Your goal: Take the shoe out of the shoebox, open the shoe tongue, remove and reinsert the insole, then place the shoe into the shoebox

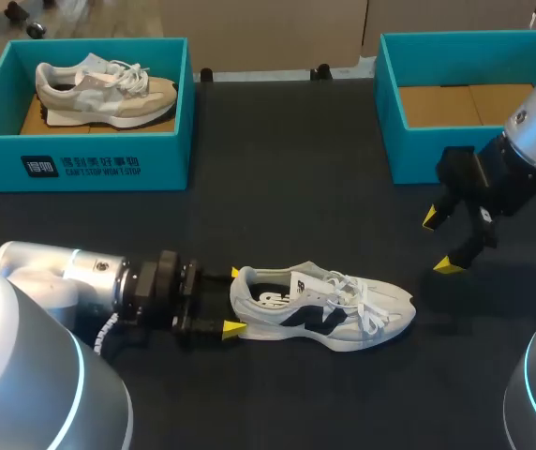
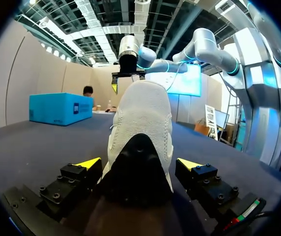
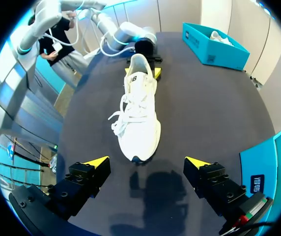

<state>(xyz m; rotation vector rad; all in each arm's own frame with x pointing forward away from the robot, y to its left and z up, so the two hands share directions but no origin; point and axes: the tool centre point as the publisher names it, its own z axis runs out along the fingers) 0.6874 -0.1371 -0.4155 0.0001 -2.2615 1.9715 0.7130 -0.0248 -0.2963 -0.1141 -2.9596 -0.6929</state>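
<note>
Shoe [image 1: 324,305] out on the table [image 1: 277,187], toe [image 1: 399,309] right: your left fingers [image 1: 234,328] straddle its heel [image 1: 245,292], apart, your right fingers [image 1: 448,266] hover apart beyond the toe, so clamp the heel squarely before peeling back the tongue [image 1: 322,277].

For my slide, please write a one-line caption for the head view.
White shoe on the dark table, heel inside the open left claw, open right claw raised beyond its toe.
</note>
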